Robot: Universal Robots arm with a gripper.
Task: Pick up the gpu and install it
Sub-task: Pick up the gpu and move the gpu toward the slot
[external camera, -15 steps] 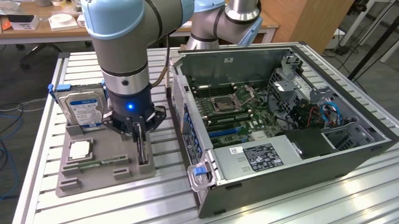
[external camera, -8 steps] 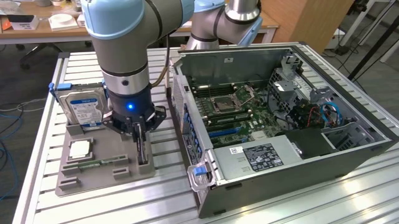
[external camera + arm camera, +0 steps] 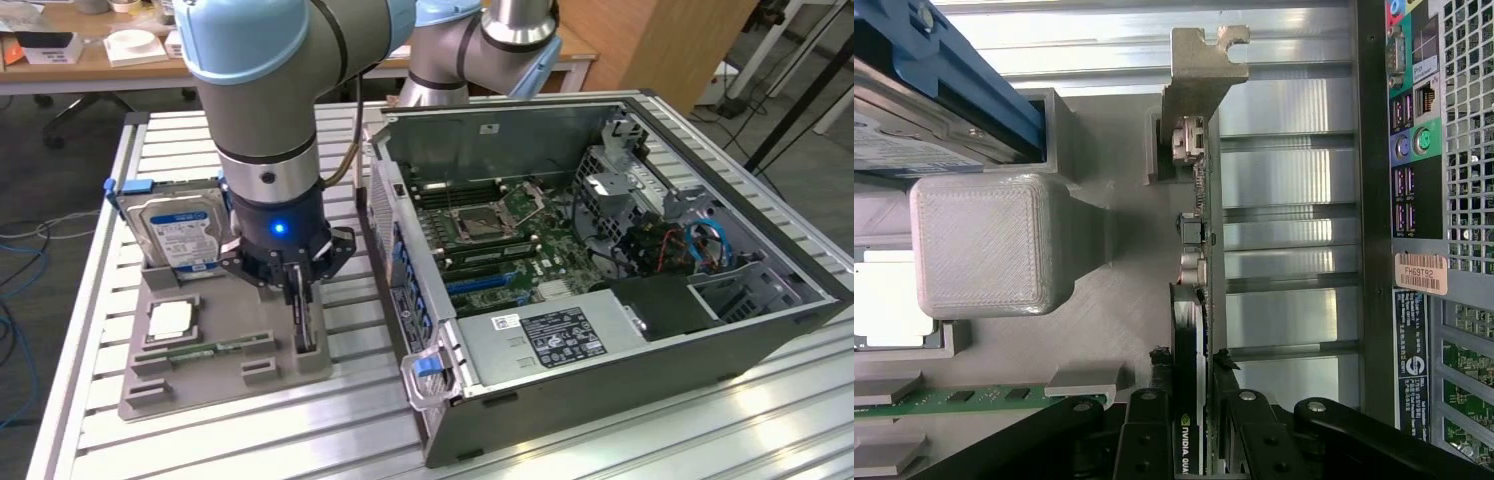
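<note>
Computer case [image 3: 601, 405]: open, at the exterior view's right.
Holder tray [image 3: 227, 385]: just beside the case, carrying the hard drive [image 3: 180, 230].
gpu [image 3: 306, 328] [image 3: 1199, 95]: standing on edge in the tray.
Gripper [image 3: 298, 292] [image 3: 1192, 358]: fingers against both faces of the gpu, apparently pinching it.

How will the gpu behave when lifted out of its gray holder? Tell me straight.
Probably stiff: the gpu is a thin flat board with a metal bracket at one end. Standing on edge in the gray holder, it could tip sideways once freed. Likely fragile: bare connectors show along the bracket.
</note>
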